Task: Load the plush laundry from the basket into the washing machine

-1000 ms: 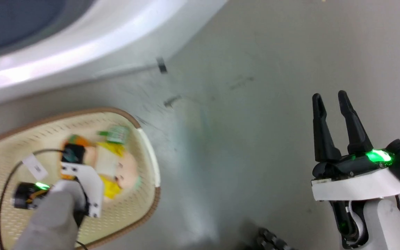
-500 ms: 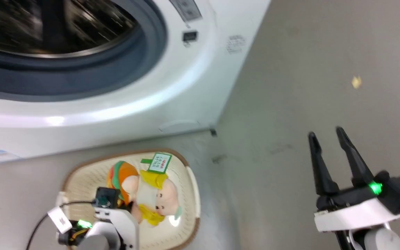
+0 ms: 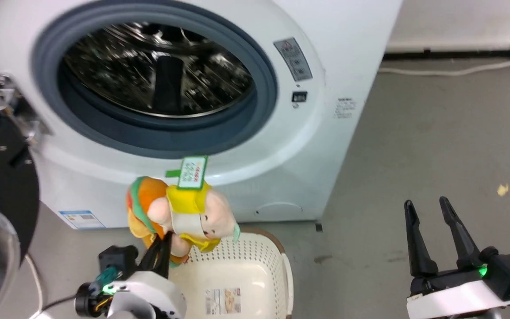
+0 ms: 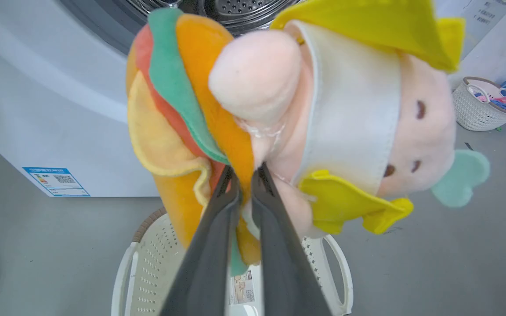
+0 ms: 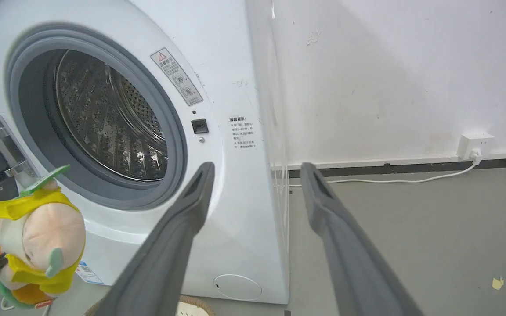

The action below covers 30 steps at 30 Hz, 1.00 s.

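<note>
Peach-pink and yellow, the plush laundry (image 3: pixel 184 212) hangs in the air before the washing machine (image 3: pixel 308 146), pinched by the left tool (image 4: pixel 242 175). We see that tool's 2 dark fingers drawn almost together on the toy's orange, burger-like striped part, their tips sunk into the fabric. The toy sits above the basket (image 3: pixel 246 261), apart from it, and below the lower edge of the grey gasket (image 3: pixel 266 88). Its green-white tag (image 3: pixel 191 172) stands up against the machine's white front. The basket, cream and perforated, stands on the grey floor (image 3: pixel 436 133) just beside the foot of the washer, a paper label (image 3: pixel 223 301) showing on its bottom. The door (image 3: pixel 2 177), black-rimmed with a clear dome, is swung open at the left of the head view, and the shiny perforated drum (image 3: pixel 157 75) lies exposed. At the lower right, the right tool (image 3: pixel 426 201) hovers over the floor, well apart from the toy, its 2 fingers spread wide and holding nothing. A small yellow scrap (image 3: pixel 502 189) lies on the floor beyond it. In the left wrist view we also make out a white basket (image 4: pixel 477 109) of coloured items, well off to the side.
</note>
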{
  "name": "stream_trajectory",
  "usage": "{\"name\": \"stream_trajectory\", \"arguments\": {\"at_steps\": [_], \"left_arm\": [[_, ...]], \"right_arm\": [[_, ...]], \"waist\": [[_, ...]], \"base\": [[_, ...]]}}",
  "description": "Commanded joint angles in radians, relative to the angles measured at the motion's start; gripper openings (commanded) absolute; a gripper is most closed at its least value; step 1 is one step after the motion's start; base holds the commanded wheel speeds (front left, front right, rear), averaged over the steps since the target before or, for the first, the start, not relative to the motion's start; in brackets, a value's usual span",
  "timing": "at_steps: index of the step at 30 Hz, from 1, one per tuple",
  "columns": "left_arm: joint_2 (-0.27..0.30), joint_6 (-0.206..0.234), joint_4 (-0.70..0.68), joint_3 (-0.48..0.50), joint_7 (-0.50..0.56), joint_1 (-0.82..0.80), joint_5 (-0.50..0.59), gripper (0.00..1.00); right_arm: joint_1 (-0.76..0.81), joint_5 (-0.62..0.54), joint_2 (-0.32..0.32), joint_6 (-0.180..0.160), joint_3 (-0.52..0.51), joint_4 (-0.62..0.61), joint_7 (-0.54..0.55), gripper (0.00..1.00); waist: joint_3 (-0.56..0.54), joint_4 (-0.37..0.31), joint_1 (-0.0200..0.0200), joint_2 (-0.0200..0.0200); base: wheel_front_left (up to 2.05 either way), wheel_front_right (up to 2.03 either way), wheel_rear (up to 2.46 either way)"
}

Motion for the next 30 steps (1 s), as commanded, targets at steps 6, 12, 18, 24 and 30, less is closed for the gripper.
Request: {"name": "stream_trajectory", "arguments": {"at_steps": [6, 12, 18, 24, 30], "left_arm": [[-0.020, 0.028, -0.322, 0.108, -0.005, 0.105, 0.068, 0.00], [-0.023, 0.038, -0.435, 0.164, -0.005, 0.064, 0.109, 0.00], [0.034, 0.050, -0.420, 0.195, 0.019, -0.112, 0.144, 0.00], [0.131, 0.033, -0.349, 0.211, 0.138, -0.355, 0.158, 0.00], [0.257, 0.023, -0.188, 0.219, 0.291, -0.640, 0.190, 0.00]], "right_arm": [[0.013, -0.008, -0.001, -0.001, 0.027, -0.011, -0.005, 1.00], [-0.005, -0.007, -0.001, -0.001, 0.035, -0.025, -0.005, 1.00], [-0.055, 0.014, -0.001, -0.001, 0.054, -0.038, -0.005, 1.00], [-0.112, 0.055, -0.001, -0.001, 0.059, -0.047, -0.005, 1.00], [-0.166, 0.115, -0.001, -0.001, 0.068, -0.043, -0.005, 1.00]], "waist": [[-0.012, -0.002, 0.0003, 0.0000], [0.063, -0.033, 0.0003, 0.0000], [0.201, -0.090, 0.0003, 0.0000], [0.345, -0.152, 0.0003, 0.0000], [0.471, -0.222, 0.0003, 0.0000]], "base": [[0.00, 0.00, 0.00], [0.00, 0.00, 0.00], [0.00, 0.00, 0.00], [0.00, 0.00, 0.00], [0.00, 0.00, 0.00]]}}
